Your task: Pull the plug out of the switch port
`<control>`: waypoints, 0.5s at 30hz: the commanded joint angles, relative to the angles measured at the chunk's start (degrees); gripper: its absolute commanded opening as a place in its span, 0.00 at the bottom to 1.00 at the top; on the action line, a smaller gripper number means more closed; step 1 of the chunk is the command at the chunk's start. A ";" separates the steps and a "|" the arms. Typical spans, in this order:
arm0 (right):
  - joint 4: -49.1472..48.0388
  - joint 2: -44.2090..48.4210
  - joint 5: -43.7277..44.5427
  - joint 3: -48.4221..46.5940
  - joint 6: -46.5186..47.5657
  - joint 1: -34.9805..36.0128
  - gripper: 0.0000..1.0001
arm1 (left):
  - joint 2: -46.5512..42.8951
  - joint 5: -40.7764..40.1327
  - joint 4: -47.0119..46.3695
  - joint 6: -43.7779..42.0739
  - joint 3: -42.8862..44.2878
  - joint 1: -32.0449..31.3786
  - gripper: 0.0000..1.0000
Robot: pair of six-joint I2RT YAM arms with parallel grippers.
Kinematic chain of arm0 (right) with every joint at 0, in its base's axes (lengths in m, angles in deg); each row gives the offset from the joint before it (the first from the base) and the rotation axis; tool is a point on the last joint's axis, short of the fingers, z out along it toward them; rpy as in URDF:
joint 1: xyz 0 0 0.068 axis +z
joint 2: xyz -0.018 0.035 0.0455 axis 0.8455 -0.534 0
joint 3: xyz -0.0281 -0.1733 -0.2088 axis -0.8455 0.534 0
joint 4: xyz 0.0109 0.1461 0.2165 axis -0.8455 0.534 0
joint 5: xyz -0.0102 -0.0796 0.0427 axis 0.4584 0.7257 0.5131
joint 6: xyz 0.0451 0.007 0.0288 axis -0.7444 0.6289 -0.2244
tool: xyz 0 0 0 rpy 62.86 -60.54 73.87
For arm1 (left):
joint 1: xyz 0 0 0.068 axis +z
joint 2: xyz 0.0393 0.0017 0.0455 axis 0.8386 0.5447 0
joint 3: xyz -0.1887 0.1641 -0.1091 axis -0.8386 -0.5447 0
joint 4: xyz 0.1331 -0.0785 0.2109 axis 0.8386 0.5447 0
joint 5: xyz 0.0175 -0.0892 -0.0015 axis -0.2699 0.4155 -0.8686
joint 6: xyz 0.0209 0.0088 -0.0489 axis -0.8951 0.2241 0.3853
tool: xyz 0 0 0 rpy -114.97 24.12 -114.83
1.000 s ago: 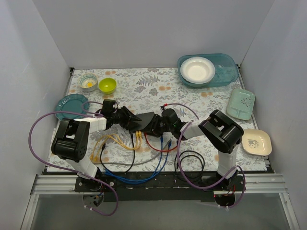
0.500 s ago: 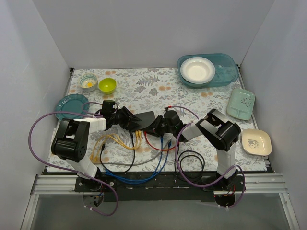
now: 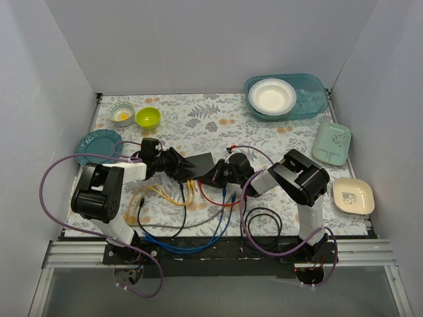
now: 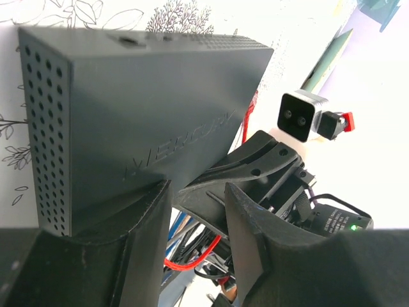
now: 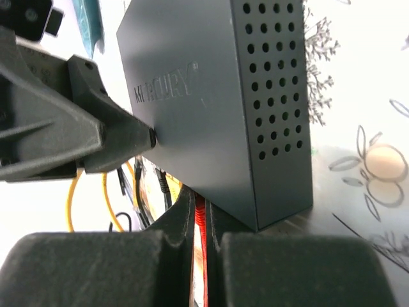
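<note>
While switch (image 3: 202, 162) lies flat at middle of surface (image 3: 198, 119), left fingers (image 4: 144, 249) look clamped on its end, right fingers (image 5: 128, 268) pinched nearly closed on red plug (image 5: 199, 217) at lower edge. Switch likely light, rigid, slick-sided: brace body. Plug probably latched: grip shell, not limp cord.

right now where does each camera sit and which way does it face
Top external: above and behind the bases, looking down on the table; both arms show, left gripper and right gripper at the switch.
Left wrist: on the left arm, facing the switch past its own fingers.
Right wrist: on the right arm, facing the opposite way; own fingers pinch a red cable.
Wrist views share the switch's lettered face and the other gripper.
</note>
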 commanded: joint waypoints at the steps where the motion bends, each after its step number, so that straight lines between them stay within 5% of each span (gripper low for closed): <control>1: 2.30 -1.93 -4.83 5.92 3.92 0.00 0.01 | 1.78 -1.04 -0.12 0.47 -1.18 0.34 0.39; 15: -2.90 -2.37 -9.94 11.31 3.05 -0.09 0.01 | 1.09 1.95 -1.80 -0.04 -0.30 0.17 0.39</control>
